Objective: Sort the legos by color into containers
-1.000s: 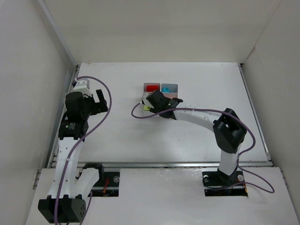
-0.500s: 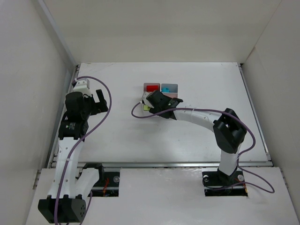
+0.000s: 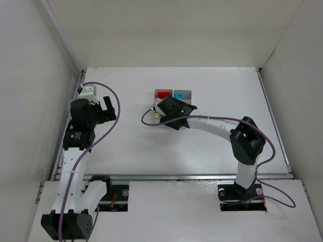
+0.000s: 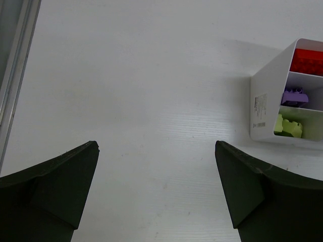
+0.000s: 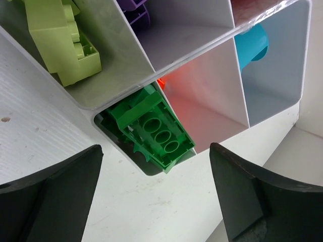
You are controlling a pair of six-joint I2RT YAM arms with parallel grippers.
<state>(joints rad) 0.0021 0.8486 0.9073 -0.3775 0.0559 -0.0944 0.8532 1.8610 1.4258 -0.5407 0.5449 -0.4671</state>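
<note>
The containers are two white divided trays side by side at mid-table. My right gripper (image 3: 169,109) hangs over the near end of the right one, open with nothing between the fingers. In the right wrist view, the gripper (image 5: 155,151) looks down on a green lego (image 5: 151,128) lying upside down in a corner compartment. Yellow-green legos (image 5: 60,35), purple ones (image 5: 136,12), a cyan piece (image 5: 252,45) and an orange sliver (image 5: 161,80) sit in other compartments. My left gripper (image 4: 155,143) is open over bare table, left of the trays (image 4: 262,106), where red (image 4: 309,61), purple (image 4: 295,97) and yellow-green legos (image 4: 287,126) show.
White walls enclose the table on the left, right and back. A metal rail (image 3: 171,176) runs along the near edge by the arm bases. Purple cables (image 3: 117,108) loop off both arms.
My right gripper's jaws have spread wider above the trays. The left arm has not moved.
</note>
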